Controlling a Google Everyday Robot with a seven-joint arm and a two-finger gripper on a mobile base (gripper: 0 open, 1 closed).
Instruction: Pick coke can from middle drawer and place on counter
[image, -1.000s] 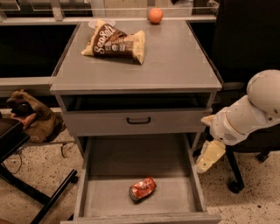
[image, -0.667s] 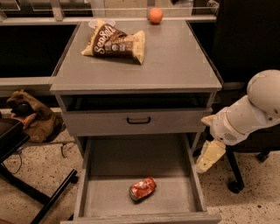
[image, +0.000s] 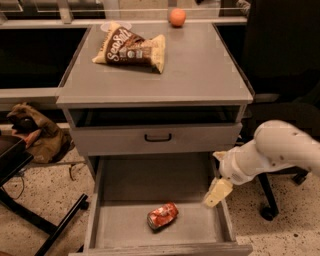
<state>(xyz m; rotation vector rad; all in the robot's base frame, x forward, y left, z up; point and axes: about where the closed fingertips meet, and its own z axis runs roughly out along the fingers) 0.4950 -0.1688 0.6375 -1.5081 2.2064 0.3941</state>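
Observation:
The coke can (image: 162, 216), red-orange and dented, lies on its side on the floor of the open middle drawer (image: 130, 182), near the front and a little right of centre. My gripper (image: 217, 192) hangs at the end of the white arm by the drawer's right wall, to the right of the can, a little above it and apart from it. It holds nothing that I can see. The counter (image: 200, 70) is the grey cabinet top above.
A brown chip bag (image: 131, 47) lies on the counter's back left and an orange fruit (image: 177, 17) at its back edge. A drawer front with a black handle (image: 158, 137) sits above the open drawer. A black chair base (image: 267, 212) stands at the right, and a bag (image: 35, 132) lies on the floor at the left.
The arm has dropped lower and swung left. The gripper has moved from outside the drawer's right side down to the drawer's right wall, closer to the can. The can has not moved.

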